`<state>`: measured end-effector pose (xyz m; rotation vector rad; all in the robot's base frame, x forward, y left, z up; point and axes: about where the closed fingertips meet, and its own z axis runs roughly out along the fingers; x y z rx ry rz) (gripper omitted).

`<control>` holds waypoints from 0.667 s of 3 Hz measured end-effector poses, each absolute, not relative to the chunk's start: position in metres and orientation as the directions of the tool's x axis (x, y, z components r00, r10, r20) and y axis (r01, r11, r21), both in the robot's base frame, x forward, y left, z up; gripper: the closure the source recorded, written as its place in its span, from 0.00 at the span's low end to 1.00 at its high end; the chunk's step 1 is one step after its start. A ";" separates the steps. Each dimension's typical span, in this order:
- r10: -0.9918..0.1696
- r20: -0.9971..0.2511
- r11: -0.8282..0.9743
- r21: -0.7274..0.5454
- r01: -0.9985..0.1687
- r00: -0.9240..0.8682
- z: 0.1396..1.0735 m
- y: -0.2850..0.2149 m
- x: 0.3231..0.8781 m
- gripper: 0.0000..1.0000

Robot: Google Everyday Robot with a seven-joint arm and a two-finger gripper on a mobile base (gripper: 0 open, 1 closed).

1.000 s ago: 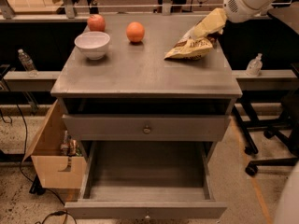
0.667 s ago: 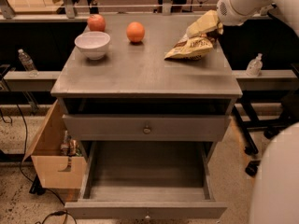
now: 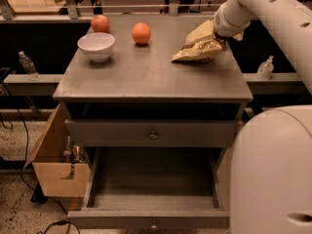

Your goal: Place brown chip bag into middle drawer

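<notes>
Plainly, a big thing in view is the robot's white body (image 3: 273,169), which fills the lower right corner, and from the top right its white arm (image 3: 278,9) slants down toward the grey cabinet (image 3: 146,82). Below the cabinet top we see a dark open gap, then a closed drawer face (image 3: 117,133) with a round knob, and under that the middle drawer (image 3: 153,179), which stands pulled out toward us with its flat grey floor bare. A cardboard box (image 3: 53,172) leans against the cabinet's left side. On the top, the white bowl (image 3: 96,46) sits at the back left. The brown chip bag (image 3: 195,51) lies at the back right, well apart from the bowl; its lower end rests on the wood and its upper end rises toward the arm. The gripper (image 3: 217,35) is at that raised end and is still open there. An orange fruit (image 3: 141,33) sits between bowl and bag, near the back edge, and a red apple (image 3: 100,23) sits just behind the bowl. Off the cabinet, we make out a small bottle (image 3: 265,68) on the right ledge and another bottle (image 3: 27,62) on the left.
</notes>
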<state>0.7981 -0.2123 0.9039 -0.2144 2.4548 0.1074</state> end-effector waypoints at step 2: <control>-0.123 -0.591 0.987 0.014 -0.162 -0.797 0.886 -0.197 0.809 0.41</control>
